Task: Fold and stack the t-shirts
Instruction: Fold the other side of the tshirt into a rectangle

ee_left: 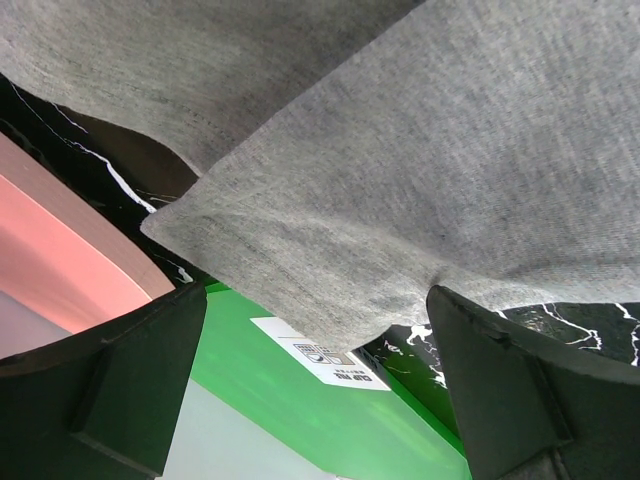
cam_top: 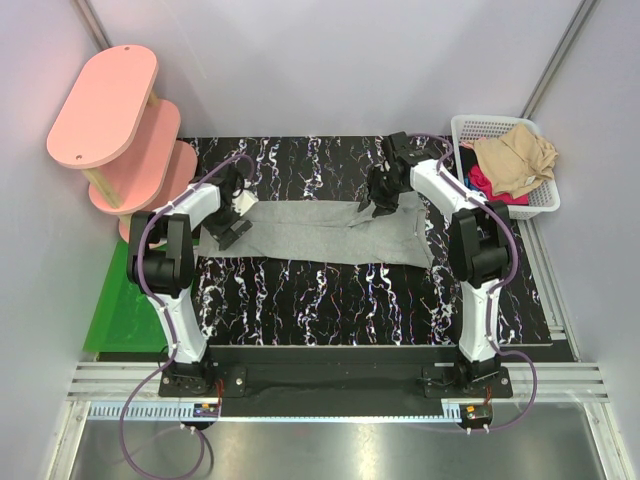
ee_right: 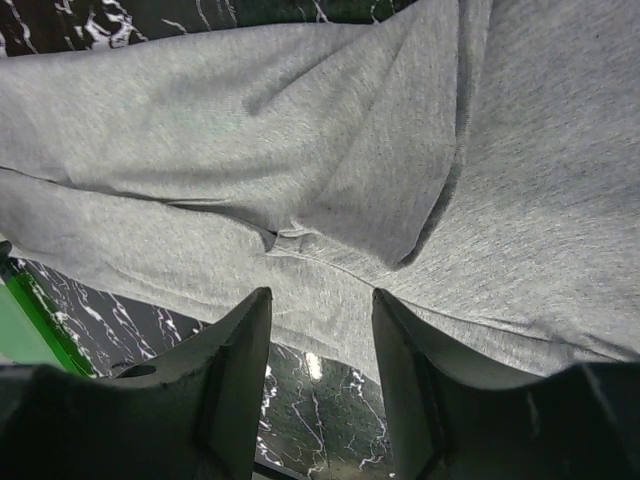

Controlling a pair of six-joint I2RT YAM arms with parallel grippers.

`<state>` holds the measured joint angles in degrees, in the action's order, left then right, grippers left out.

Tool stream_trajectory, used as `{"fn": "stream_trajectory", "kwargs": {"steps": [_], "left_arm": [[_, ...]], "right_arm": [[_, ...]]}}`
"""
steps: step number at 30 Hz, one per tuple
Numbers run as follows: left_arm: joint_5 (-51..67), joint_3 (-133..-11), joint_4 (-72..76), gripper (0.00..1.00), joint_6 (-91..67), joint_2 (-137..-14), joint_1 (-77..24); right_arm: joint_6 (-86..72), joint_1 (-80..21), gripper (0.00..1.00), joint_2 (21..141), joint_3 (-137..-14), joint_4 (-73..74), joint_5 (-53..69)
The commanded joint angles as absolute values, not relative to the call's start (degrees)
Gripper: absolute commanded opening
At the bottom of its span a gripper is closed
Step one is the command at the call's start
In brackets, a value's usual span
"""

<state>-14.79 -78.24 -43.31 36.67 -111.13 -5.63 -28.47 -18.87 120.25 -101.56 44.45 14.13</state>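
Grey t-shirt [cam_top: 320,232] lies stretched across mid-frame on the worktop [cam_top: 330,300]. My left jaws gape wide at its left corner, gripping nothing; right jaws half apart over its upper edge.

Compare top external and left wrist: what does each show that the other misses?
Only top external: both arms, the right gripper over the grey shirt's far edge, and the basket holding a tan shirt and a red shirt.
Only left wrist: a close view of the left gripper, fingers wide apart with a shirt edge between them, and a white label on the mat.
Both: grey shirt, mat, pink shelf, marble table.
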Motion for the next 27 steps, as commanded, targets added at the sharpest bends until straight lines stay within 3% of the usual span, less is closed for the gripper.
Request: {"fn": "stream_trajectory", "kwargs": {"steps": [1, 24, 25, 27], "left_arm": [[-14.5, -78.8, -41.7, 0.99, 37.7, -110.6, -5.6], [-13.7, -74.8, -39.7, 0.99, 38.7, -107.6, -5.6], [-13.8, -74.6, -39.6, 0.99, 38.8, -107.4, -5.6], [-13.8, -74.3, -39.3, 0.99, 38.8, -107.3, -5.6]], "right_arm": [[-29.6, -19.2, 0.52, 121.8, -103.0, 43.7, 15.3], [-27.2, -18.9, 0.52, 125.4, -103.7, 45.9, 10.7], [-27.2, -18.9, 0.50, 125.5, -103.9, 46.0, 10.8], [-27.4, -18.8, 0.37, 126.0, -104.3, 45.9, 10.8]]}}
